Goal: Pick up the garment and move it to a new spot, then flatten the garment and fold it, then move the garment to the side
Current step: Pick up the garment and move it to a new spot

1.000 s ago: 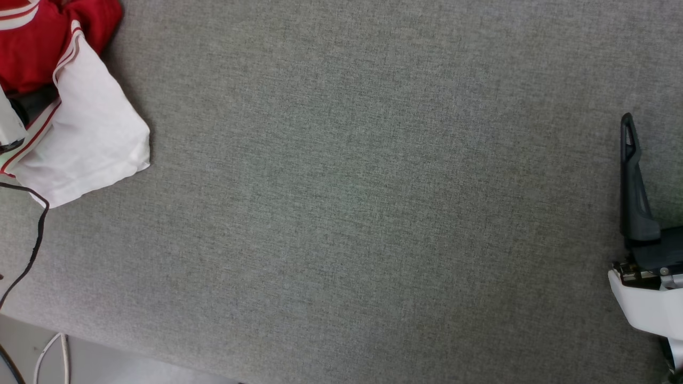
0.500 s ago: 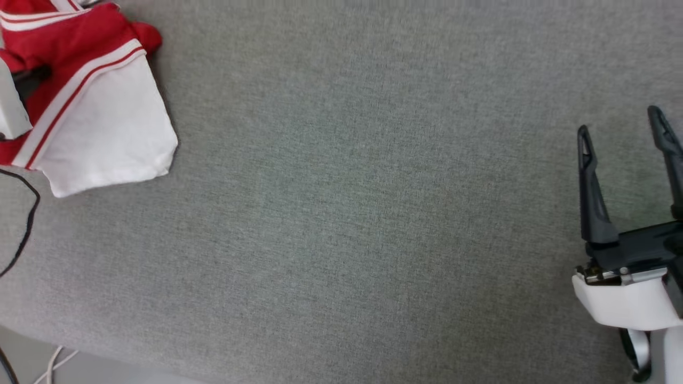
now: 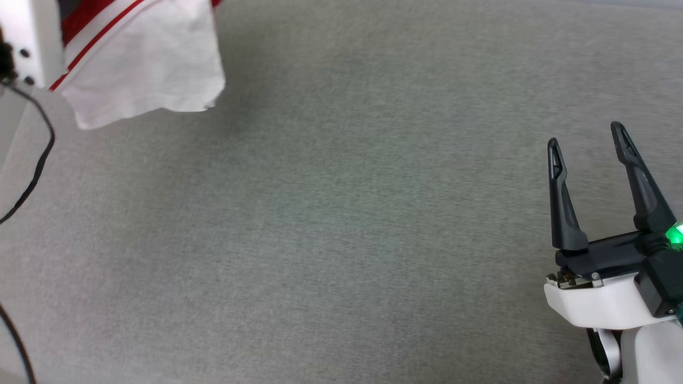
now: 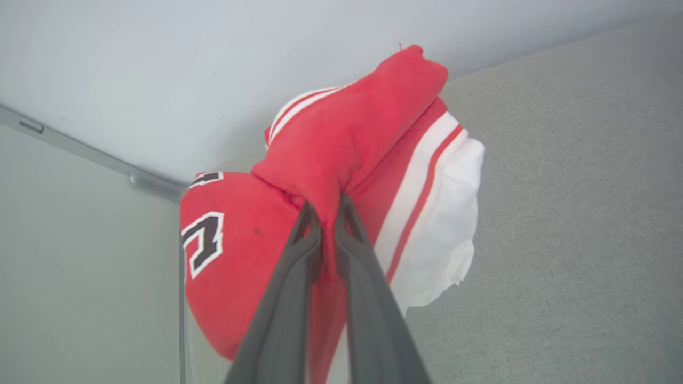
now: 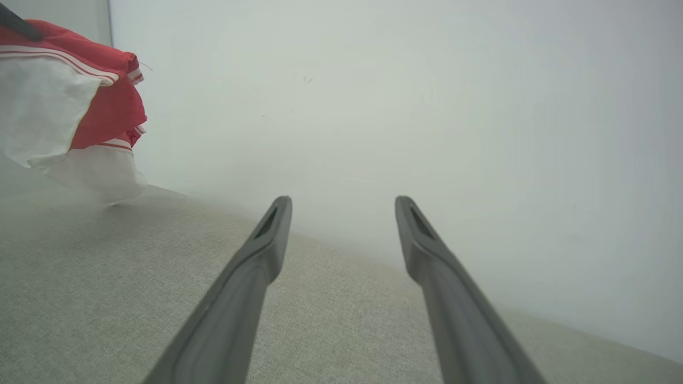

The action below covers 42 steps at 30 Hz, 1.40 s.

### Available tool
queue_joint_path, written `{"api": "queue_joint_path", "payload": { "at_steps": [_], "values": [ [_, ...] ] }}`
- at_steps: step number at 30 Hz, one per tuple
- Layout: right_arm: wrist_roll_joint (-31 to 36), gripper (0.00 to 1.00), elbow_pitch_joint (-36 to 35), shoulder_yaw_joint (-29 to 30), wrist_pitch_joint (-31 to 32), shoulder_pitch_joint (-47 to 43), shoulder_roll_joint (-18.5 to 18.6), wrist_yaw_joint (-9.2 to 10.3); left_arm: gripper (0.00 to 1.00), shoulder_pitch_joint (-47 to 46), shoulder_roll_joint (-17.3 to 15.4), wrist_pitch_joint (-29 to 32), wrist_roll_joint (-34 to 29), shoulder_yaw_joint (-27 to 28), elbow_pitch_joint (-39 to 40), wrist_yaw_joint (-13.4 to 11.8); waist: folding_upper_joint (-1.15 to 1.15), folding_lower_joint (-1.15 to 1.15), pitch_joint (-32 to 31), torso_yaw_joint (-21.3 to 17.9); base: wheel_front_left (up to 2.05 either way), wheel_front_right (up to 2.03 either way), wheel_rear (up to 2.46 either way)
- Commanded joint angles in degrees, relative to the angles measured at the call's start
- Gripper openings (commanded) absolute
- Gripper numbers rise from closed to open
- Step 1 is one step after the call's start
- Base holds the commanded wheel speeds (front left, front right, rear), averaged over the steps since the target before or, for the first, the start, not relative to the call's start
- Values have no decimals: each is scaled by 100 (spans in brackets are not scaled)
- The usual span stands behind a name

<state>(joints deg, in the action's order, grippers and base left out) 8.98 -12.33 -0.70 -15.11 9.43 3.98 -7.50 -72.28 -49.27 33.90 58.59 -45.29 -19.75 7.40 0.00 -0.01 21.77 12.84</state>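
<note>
The garment (image 4: pixel 341 149), red with a white sleeve and striped trim, hangs bunched in the air. My left gripper (image 4: pixel 325 210) is shut on a red fold of it, the two dark fingers pinched together. In the head view the white sleeve of the garment (image 3: pixel 144 64) dangles at the top left beside the pale left arm (image 3: pixel 32 37). The garment (image 5: pixel 69 106) also hangs at the upper left of the right wrist view, its lowest white edge near the grey surface. My right gripper (image 3: pixel 587 138) stands open at the lower right, far from the cloth, holding nothing.
A grey fabric-covered table (image 3: pixel 341 229) spreads across the head view. A black cable (image 3: pixel 37 160) loops down the left edge. A pale wall (image 5: pixel 427 106) rises behind the table's far edge.
The left gripper has shut on the garment and lifted it off the table. The head camera has shifted, bringing the right gripper fully into view.
</note>
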Motion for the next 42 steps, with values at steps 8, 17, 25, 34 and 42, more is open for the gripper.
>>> {"api": "queue_joint_path", "payload": {
  "at_steps": [8,17,25,34,42],
  "values": [
    [-165,100,95,20,-9,-94,-113,2,0,-730,363,273,-133,-701,761,-3,0,1,-401,-671,0,0,0],
    [-514,100,123,91,-8,-125,-119,2,0,-1109,756,350,-117,-1411,1562,-3,0,1,-472,-1345,0,0,0],
    [-612,100,118,141,-8,-118,-118,2,0,-1072,950,290,-132,-1971,2132,-2,0,1,-426,-1787,0,0,0],
    [-702,100,86,174,-8,-10,-119,2,0,-665,1212,126,-110,-2614,2310,-2,0,1,-111,-2088,0,0,0],
    [-740,100,131,137,-8,176,-118,2,0,222,1463,-43,-299,-2801,1833,-2,0,1,334,-2140,0,0,0]
  ]
}}
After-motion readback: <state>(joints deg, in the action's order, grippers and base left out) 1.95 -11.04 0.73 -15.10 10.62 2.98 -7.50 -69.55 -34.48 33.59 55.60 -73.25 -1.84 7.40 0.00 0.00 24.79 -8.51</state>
